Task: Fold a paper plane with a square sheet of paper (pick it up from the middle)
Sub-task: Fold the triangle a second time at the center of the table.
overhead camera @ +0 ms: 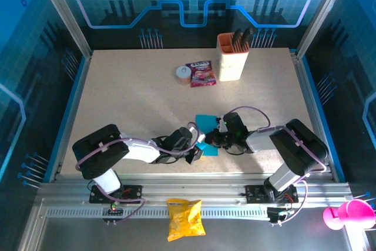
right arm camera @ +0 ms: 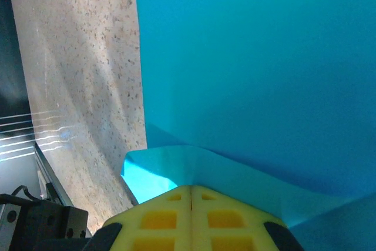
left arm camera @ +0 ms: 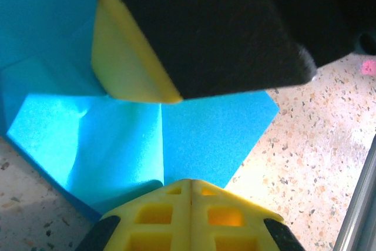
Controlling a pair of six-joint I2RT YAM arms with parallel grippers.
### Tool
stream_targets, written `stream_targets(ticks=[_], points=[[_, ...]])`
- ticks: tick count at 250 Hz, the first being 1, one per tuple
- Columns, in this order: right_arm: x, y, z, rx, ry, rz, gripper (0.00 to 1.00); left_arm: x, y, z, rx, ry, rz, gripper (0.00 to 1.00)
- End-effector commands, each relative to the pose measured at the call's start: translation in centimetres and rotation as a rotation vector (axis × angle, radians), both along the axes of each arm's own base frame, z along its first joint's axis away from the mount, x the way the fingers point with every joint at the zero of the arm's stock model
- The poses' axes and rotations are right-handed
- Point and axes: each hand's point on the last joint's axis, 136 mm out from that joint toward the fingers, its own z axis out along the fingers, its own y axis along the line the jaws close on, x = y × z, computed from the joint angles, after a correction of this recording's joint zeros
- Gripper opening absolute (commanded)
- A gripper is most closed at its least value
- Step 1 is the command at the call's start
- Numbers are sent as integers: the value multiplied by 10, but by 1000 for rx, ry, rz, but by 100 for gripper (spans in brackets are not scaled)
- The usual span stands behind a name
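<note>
Near the front edge of the table (overhead camera: 129, 104), the square sheet of paper (overhead camera: 206, 125) is being pinched by the left gripper (left arm camera: 191, 185) and the right gripper (right arm camera: 192, 187), both clamped on it. Thin, limp and easily torn, it is probably being best gripped along creases.

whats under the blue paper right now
The speckled tabletop shows all around the blue paper and seems to carry on beneath it. The patch under its middle is hidden by the sheet itself.
</note>
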Motion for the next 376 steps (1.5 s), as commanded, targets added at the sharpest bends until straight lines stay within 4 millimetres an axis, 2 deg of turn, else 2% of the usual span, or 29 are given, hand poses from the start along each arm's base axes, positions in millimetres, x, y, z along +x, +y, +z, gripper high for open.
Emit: stream_targets(ticks=[1, 40, 77, 117, 160, 186, 239, 287, 376], points=[[-2, -25, -8, -77, 36, -16, 0, -18, 23, -35, 94, 90, 18, 0], [14, -38, 11, -104, -11, -21, 9, -21, 24, -43, 89, 113, 26, 0], [22, -49, 28, -87, -38, -49, 8, -23, 23, -46, 77, 133, 30, 0], [11, -41, 47, -76, -85, -42, 2, -22, 21, -43, 63, 132, 33, 0], [-10, -22, 44, -88, -94, -16, 0, -22, 21, -43, 64, 130, 30, 0], [-19, -8, 35, -88, -85, 3, 0, -22, 21, -44, 68, 128, 29, 0], [-21, 17, 12, -91, -48, 36, 0, -23, 22, -44, 78, 129, 22, 0], [-13, 10, -8, -135, 0, 2, 0, -26, 24, -47, 88, 139, 17, 0], [15, -15, 1, -184, 3, -27, 0, -30, 25, -54, 91, 159, 13, 0]])
